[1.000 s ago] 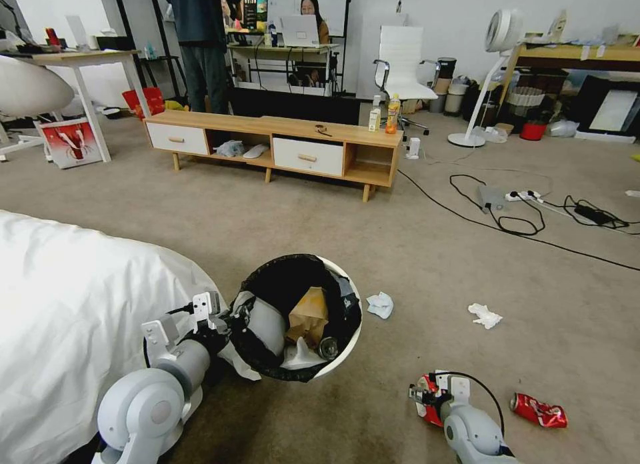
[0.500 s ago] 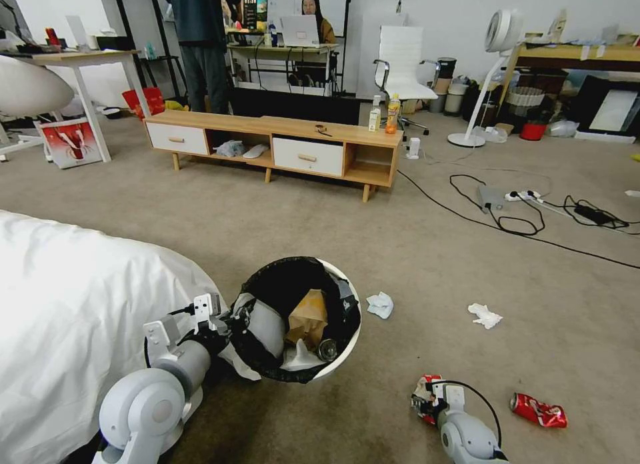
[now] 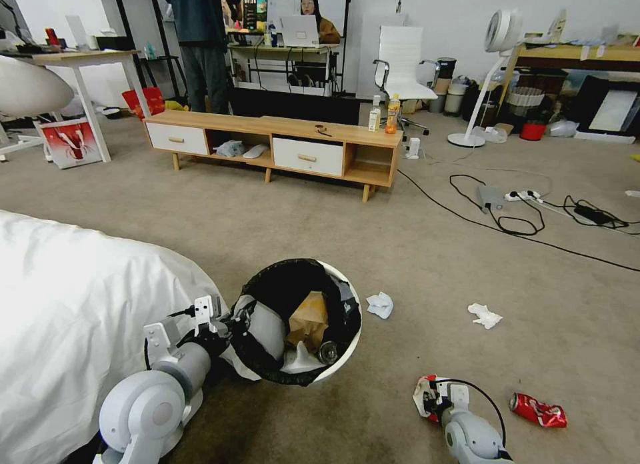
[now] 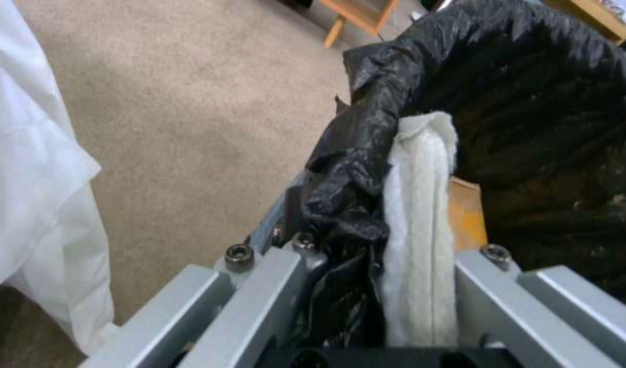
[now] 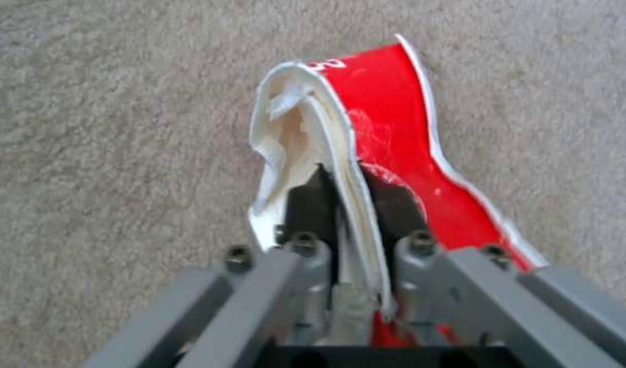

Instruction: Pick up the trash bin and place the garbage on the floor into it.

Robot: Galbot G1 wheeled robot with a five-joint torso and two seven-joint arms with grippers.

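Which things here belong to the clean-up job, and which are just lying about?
Job:
- trash bin, its rim clamped by the left gripper
- snack wrapper, pinched by the right gripper
- crushed can
- two tissues on the floor

Lying about:
- black cables
- drink bottles on the low cabinet
- white sheet

- Trash bin (image 3: 347, 347): white, black-lined, tilted, near left; holds a brown paper bag (image 3: 308, 317).
- Red-white wrapper (image 3: 424, 396): near right.
- Crushed red can (image 3: 538, 411): farther right.
- Two white tissues (image 3: 381, 305) (image 3: 485, 315): on beige carpet (image 3: 267, 217).
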